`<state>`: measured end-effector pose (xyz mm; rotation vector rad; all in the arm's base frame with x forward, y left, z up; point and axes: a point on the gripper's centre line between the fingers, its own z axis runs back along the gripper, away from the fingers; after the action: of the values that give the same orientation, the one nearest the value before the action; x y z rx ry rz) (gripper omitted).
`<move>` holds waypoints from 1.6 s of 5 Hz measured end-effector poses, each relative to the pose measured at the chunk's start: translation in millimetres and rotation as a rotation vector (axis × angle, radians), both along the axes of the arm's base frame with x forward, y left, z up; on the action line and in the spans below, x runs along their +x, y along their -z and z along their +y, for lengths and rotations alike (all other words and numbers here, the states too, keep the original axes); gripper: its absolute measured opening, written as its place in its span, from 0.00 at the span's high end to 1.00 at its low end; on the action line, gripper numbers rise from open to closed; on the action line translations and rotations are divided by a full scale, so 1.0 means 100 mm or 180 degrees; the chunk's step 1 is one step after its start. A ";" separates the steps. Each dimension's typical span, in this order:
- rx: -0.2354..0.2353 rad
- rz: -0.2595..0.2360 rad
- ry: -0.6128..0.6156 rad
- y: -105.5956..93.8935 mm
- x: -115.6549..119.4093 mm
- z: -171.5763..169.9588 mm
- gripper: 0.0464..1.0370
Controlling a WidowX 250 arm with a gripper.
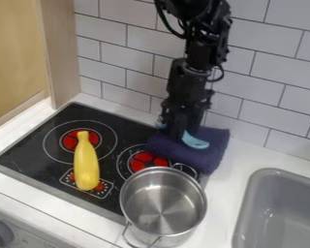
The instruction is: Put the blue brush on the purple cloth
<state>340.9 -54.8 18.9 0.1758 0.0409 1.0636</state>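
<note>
Where the claw point(176, 134) hangs, blue brush point(195, 141) overlaps cloth point(212, 150).

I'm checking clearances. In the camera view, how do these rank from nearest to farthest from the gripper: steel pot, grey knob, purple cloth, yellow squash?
1. Purple cloth, right by the gripper.
2. Steel pot, below it in the view.
3. Yellow squash, left.
4. Grey knob, bottom left.
</note>
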 end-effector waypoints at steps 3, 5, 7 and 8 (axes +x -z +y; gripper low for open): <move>-0.0114 0.0035 0.0199 -0.11 -0.03 -0.04 0.07; -0.0034 0.0086 0.0343 -0.35 -0.09 0.05 0.03; -0.0089 0.0294 0.1664 -0.58 -0.28 0.41 0.04; -0.0145 0.0304 0.2467 -0.60 -0.30 0.44 0.04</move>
<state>311.1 -10.5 79.3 0.1794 0.0756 0.2810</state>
